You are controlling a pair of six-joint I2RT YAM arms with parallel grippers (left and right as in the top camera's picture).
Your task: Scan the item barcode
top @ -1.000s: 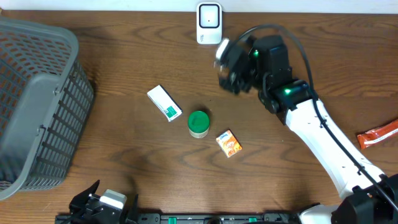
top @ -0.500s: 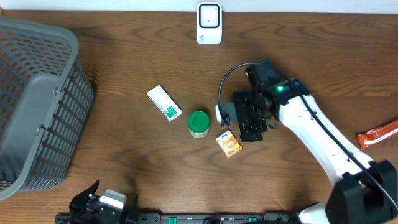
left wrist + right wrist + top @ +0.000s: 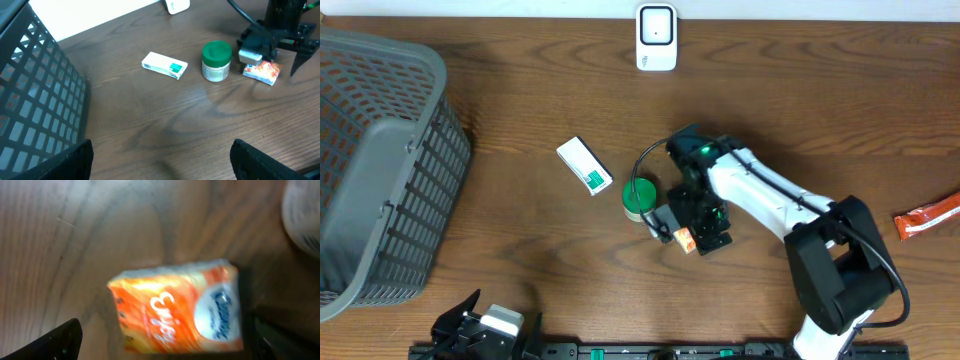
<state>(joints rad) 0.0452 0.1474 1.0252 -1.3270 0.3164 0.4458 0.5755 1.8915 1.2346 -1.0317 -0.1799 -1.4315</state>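
**Open hand straddles orange packet on wooden worktop**

A dark brown, wood-grained worktop (image 3: 520,250) fills the scene, with a pale strip showing beyond its far edge. A grey slatted basket (image 3: 430,200) stands at the left. A white scanner (image 3: 656,38) sits at the far edge, near the middle.

The orange packet (image 3: 261,71) lies flat on the worktop right of centre, just beside and to the right of a green-lidded jar (image 3: 639,198). Its printed orange face is up. In the right wrist view its long axis runs across the picture from one finger toward the other, slightly tilted. From overhead only a corner of it shows under the arm.

The right hand (image 3: 275,55) is low over the packet with its jaws spread wide, one finger on each side. It has hold of nothing. Whether either finger touches the packet's ends cannot be told.

The left hand (image 3: 159,160) sits at the near edge, well apart from the items, its jaws also wide and empty.

A white and green box (image 3: 584,165) lies left of the jar. A red-orange sachet (image 3: 927,215) lies at the far right edge.
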